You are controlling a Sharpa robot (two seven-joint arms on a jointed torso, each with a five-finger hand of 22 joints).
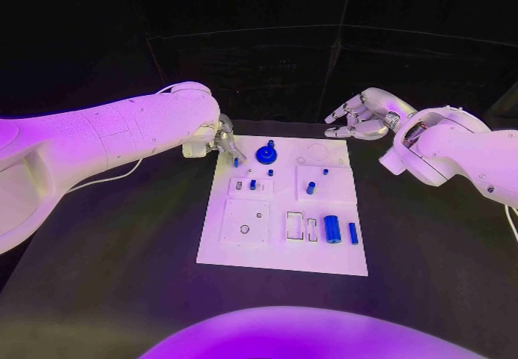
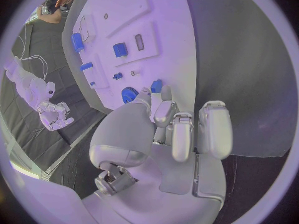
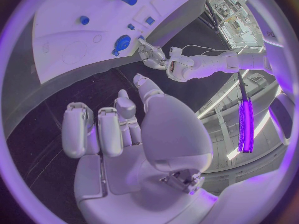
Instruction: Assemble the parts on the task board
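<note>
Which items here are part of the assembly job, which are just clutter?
Job:
- task board
- blue gear
- blue cylinder
- blue bar
- small blue pegs
- left robot hand, at the board's far left corner
- right robot hand, off the board

Not job:
- white cable
- black table

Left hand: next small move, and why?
Probably close the left hand on the small blue part just below its fingertips at the task board's far-left edge. The fingers hover there with nothing visibly held; the right hand sits off the board, holding nothing.
</note>
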